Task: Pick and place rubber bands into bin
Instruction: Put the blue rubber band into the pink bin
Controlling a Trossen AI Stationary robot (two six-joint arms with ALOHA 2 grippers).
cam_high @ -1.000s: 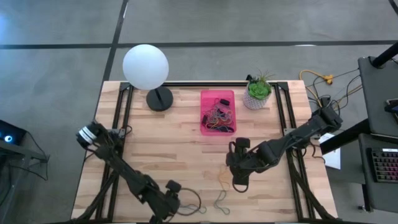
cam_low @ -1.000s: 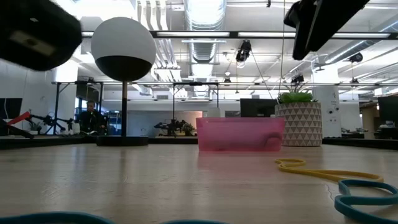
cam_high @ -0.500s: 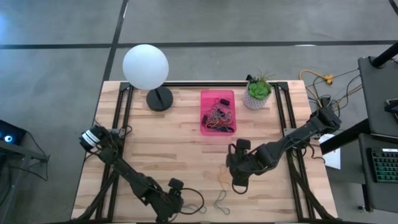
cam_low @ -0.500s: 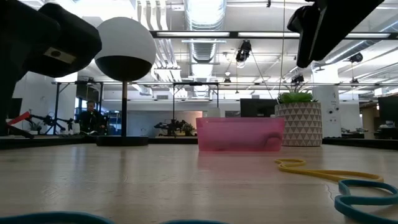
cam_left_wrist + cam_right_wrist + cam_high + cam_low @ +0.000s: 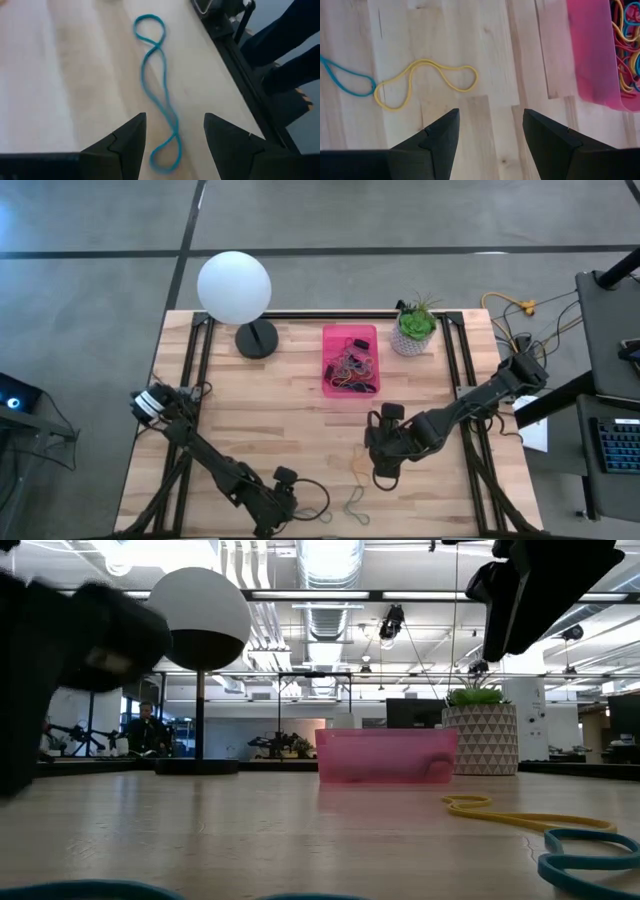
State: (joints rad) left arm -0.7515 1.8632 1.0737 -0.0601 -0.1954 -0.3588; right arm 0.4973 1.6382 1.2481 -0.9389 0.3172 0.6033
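Our left tool (image 5: 172, 137) has moved in over the blue band (image 5: 155, 95), fingers spread and empty. Our right tool (image 5: 490, 132) waits spread near the yellow band (image 5: 422, 80). Most bands lie in the pink bin (image 5: 350, 335); three remain on the tabletop (image 5: 270, 415).

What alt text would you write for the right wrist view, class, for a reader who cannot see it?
The right claw hangs open and empty over a pale wooden table, with a loose yellow rubber band lying just ahead of it. A blue rubber band touches the yellow one's end, and the pink bin, holding more bands, sits off to one side.
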